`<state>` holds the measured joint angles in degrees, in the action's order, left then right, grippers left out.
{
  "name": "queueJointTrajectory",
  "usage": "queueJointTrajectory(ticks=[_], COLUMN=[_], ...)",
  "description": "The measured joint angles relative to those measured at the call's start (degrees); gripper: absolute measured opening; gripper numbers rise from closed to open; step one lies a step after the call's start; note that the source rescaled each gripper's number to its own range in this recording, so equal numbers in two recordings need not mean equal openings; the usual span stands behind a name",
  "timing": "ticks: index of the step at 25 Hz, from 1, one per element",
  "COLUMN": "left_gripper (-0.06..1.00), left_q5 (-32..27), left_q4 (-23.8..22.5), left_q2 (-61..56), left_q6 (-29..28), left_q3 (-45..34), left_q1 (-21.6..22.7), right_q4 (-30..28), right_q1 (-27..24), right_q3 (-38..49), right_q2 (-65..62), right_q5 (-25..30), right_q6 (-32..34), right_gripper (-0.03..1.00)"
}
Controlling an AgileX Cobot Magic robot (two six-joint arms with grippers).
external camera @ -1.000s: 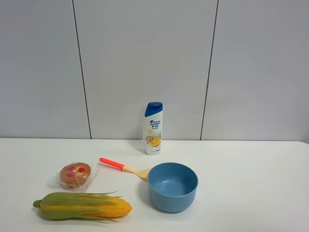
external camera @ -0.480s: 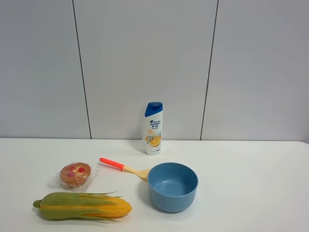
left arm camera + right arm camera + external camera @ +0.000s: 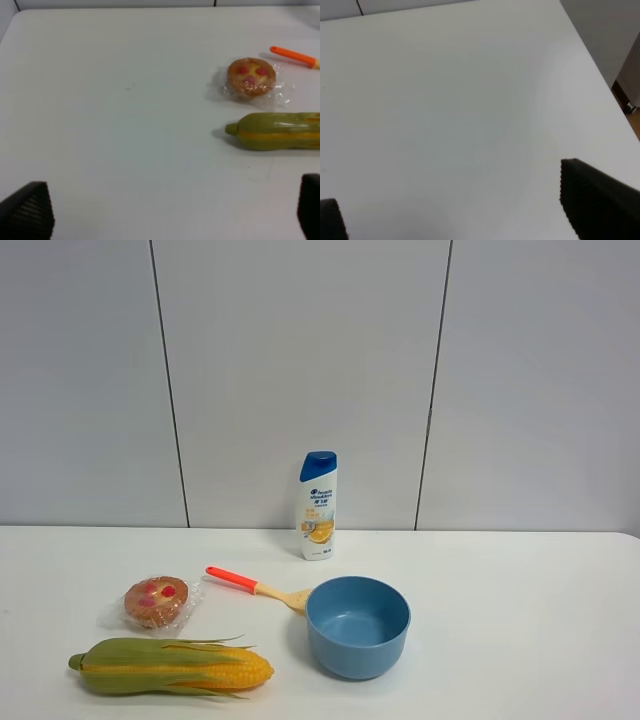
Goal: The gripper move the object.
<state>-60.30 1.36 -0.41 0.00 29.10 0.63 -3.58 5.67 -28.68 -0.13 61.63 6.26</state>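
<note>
Exterior high view: I see the white bench [image 3: 520, 620] with no arm in frame. The corn cob [image 3: 170, 666] lies on its side in the lower left of the frame, green husk end toward the left edge, yellow kernels toward the right. Just above it sits a plastic-wrapped muffin [image 3: 155, 602], apart from the cob. Right of the muffin, a wooden spatula with a red handle [image 3: 257, 587] lies slanted, its wooden end reaching the rim of the blue bowl [image 3: 358, 626], which stands at lower centre. Behind the bowl, near the wall, a white shampoo bottle with a blue cap [image 3: 319, 505] stands upright.

Left wrist view: my left hand [image 3: 165, 212] is spread wide, with one black fingertip in the lower left corner and the other at the lower right edge, nothing between them but bare bench [image 3: 110, 125]. The corn cob [image 3: 275, 131] lies at the right of the frame, husk tip pointing left, well clear of the hand. The wrapped muffin [image 3: 251, 76] is above it, and the spatula's red handle [image 3: 292, 55] shows in the upper right.

Right wrist view: my right hand [image 3: 455, 205] is also released, fingertips at the lower left corner and lower right, over bare white bench [image 3: 445, 100]. The bench edge runs down the upper right of the frame.
</note>
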Motion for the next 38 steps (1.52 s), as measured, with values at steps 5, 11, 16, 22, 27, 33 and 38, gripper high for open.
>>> queueJointTrajectory(ticks=[5,11,16,22,27,33,38], left_gripper=[1.00,1.00,1.00,1.00,1.00,1.00,1.00], left_q5=[0.0,0.0,0.0,0.0,0.0,0.0,0.0], left_q4=[0.0,0.0,0.0,0.0,0.0,0.0,0.0], left_q2=[0.0,0.0,0.0,0.0,0.0,0.0,0.0], left_q6=[0.0,0.0,0.0,0.0,0.0,0.0,0.0], left_q3=[0.0,0.0,0.0,0.0,0.0,0.0,0.0], left_q1=[0.0,0.0,0.0,0.0,0.0,0.0,0.0], right_q4=[0.1,0.3,0.3,0.3,0.3,0.3,0.3], right_q1=[-0.4,-6.9,-8.0,-8.0,-8.0,-8.0,-8.0], right_q3=[0.0,0.0,0.0,0.0,0.0,0.0,0.0], right_q2=[0.0,0.0,0.0,0.0,0.0,0.0,0.0], right_q5=[0.0,0.0,0.0,0.0,0.0,0.0,0.0], right_q6=[-0.2,-0.2,-0.2,-0.2,-0.2,-0.2,-0.2], right_gripper=[1.00,1.00,1.00,1.00,1.00,1.00,1.00])
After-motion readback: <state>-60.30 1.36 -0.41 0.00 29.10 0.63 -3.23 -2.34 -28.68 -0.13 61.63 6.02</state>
